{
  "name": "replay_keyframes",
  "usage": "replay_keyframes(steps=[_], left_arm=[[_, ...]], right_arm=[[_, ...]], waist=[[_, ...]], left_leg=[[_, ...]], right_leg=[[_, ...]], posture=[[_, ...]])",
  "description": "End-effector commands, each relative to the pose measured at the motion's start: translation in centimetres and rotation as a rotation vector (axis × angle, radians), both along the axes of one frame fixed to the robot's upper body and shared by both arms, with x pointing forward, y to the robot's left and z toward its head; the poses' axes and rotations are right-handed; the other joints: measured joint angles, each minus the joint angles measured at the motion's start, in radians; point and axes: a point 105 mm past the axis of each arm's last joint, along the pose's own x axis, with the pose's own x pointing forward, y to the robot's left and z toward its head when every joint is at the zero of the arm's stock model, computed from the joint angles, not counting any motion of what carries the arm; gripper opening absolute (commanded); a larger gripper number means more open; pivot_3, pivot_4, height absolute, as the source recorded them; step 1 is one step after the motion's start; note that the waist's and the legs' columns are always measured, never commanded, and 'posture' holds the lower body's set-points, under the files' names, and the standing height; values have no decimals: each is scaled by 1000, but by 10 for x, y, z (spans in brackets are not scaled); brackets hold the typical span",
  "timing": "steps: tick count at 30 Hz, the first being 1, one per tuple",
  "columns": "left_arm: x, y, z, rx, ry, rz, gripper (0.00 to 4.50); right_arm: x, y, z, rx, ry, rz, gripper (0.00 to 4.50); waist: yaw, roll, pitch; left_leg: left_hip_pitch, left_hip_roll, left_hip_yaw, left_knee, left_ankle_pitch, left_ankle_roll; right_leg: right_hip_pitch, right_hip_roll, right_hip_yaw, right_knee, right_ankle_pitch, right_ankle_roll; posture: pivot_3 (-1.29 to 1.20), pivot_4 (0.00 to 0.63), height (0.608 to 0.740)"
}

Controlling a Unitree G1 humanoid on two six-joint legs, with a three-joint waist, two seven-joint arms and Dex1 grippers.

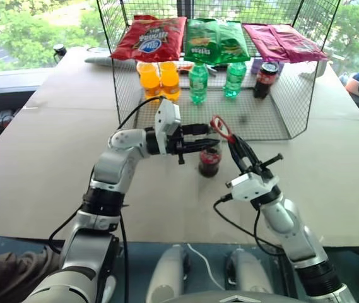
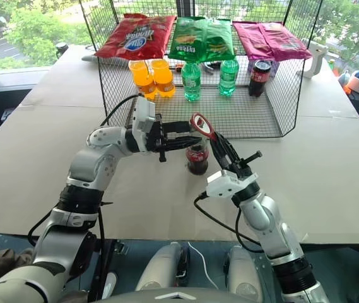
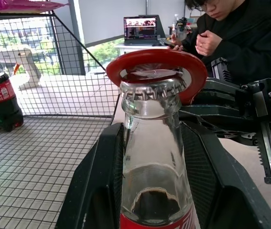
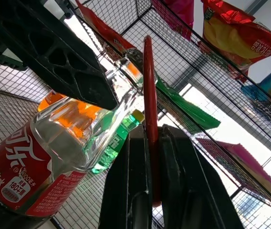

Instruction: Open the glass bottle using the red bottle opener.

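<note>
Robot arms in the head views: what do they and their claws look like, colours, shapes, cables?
Both arms are built of rounded silver-grey shells with black bands at the joints. A white boxy block sits at each wrist. The left claw and right claw each have two long black fingers; the wrist views show the fingers as broad, flat, matte black. Thin black cables loop loosely alongside each arm.

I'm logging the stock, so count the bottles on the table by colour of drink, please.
Orange soda bottles: 2
Green soda bottles: 2
Dark cola bottle with red cap: 1
Glass bottle held between the pincers: 1
Total: 6
</note>
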Motion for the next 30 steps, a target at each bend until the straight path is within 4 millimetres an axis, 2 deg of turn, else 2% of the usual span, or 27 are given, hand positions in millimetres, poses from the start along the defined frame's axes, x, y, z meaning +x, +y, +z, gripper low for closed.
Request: replay_keyframes(steps=[1, 8, 10, 15, 22, 30], left_arm=[[0, -4, -4, 15, -30, 13, 1416], [-10, -14, -12, 23, -37, 2, 1416], [-10, -12, -8, 24, -41, 2, 1416], [-8, -7, 2, 28, -40, 6, 1416], [-8, -9, 6, 28, -20, 4, 1416], [-11, -10, 0, 45, 14, -3, 1416]], right_arm=[[-1, 7, -9, -46, -2, 22, 0], [5, 11, -18, -103, -20, -5, 0], [5, 11, -19, -116, -25, -7, 0], [2, 8, -21, -161, -20, -6, 0], [-1, -6, -15, -245, -5, -5, 0], [-1, -21, -16, -365, 50, -3, 0]], waist=[[0, 0, 0], [0, 0, -1], [-1, 0, -1], [-1, 0, -1], [1, 0, -1], [1, 0, -1]], left_leg=[[0, 0, 0, 0, 0, 0], [7, 0, 0, -1, 0, 0], [12, 1, 1, -2, 0, 0], [13, 1, 1, -3, -1, 0], [13, 1, 2, -3, -1, 0], [12, 1, 2, -3, -1, 0]], right_leg=[[0, 0, 0, 0, 0, 0], [6, -1, 0, -1, 0, 0], [10, -2, 1, -1, -1, 0], [9, -2, 1, -1, -1, 0], [9, -3, 1, -1, -1, 0], [9, -3, 1, -1, -1, 1]], posture=[[0, 150, 740], [0, 150, 740], [0, 150, 740], [0, 150, 740], [0, 150, 740], [0, 150, 740]])
